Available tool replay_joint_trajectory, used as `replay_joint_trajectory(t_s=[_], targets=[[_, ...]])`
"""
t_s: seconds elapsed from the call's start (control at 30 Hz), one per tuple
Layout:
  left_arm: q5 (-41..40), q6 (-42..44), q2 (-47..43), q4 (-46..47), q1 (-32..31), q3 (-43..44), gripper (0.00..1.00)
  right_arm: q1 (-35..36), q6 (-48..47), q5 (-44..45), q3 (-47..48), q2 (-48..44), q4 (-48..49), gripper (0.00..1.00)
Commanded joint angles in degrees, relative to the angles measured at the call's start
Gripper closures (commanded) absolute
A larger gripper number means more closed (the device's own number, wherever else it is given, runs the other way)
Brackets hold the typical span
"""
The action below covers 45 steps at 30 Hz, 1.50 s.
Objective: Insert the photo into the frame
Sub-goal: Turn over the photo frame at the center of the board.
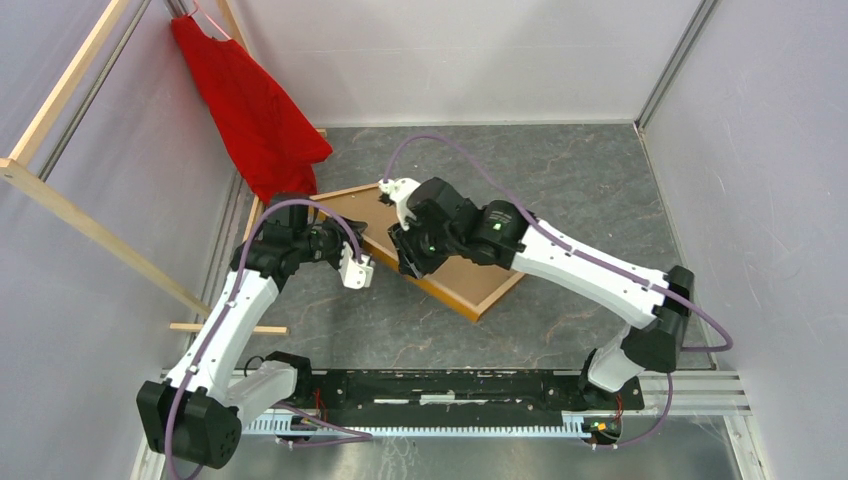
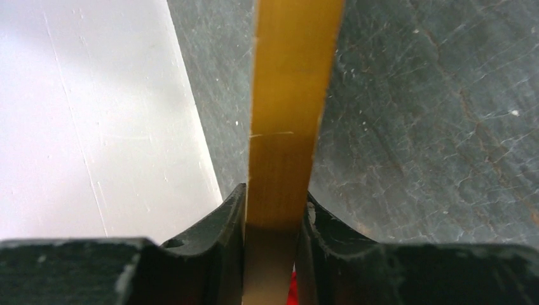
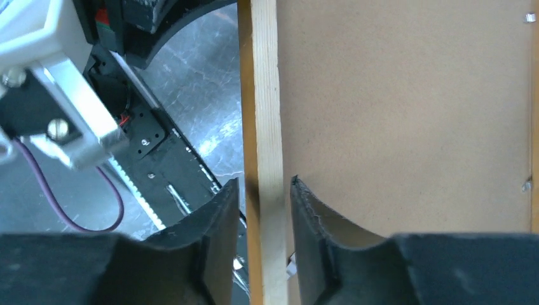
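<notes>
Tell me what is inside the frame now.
The frame holds a plain brown back board, with small metal clips at one edge. Whether the photo lies under that board cannot be seen, because the board hides what is beneath.

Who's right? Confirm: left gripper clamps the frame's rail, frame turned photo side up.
Wrong on one point: the left gripper does clamp the frame by its rail, but the frame's plain brown back faces up; the right wrist view shows it.
</notes>
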Motion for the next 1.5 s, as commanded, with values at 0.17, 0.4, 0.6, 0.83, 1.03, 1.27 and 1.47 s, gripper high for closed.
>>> replay_joint_trajectory(t_s=[0.17,0.4,0.6,0.83,1.03,1.27,1.47], targets=[[0.11,-5.75,3.05,-5.64,-1.45,10.57,0.68,-0.68,-14.9,5.08,2.54,-7.81,-4.62,0.35],[-0.06,-7.29,5.01,-8.45,-3.22,13.83,0.68,1.01,-22.3,12.98,0.58,-8.05,-8.12,0.29],[-0.24,-6.98,6.11,-10.03,-3.65,15.82,0.67,2.34,-29.48,20.09,-2.76,-7.13,-5.93,0.29],[-0.09,-7.62,6.94,-10.02,-3.74,16.49,0.68,2.37,-34.53,20.81,-9.6,-7.77,-0.36,0.32],[0.27,-6.48,6.55,-10.07,-3.74,15.76,0.51,2.24,-32.94,25.83,-12.93,-9.09,5.45,0.5],[-0.83,-7.82,3.96,-7.96,-3.66,15.76,0.2,1.06,-29.59,31.82,-7.87,-10.73,8.6,0.9],[-0.78,-23.94,2.1,-2.21,-3.12,18.72,0.0,-4.6,-23.3,22.28,-1.45,-10.54,8.45,0.88]])
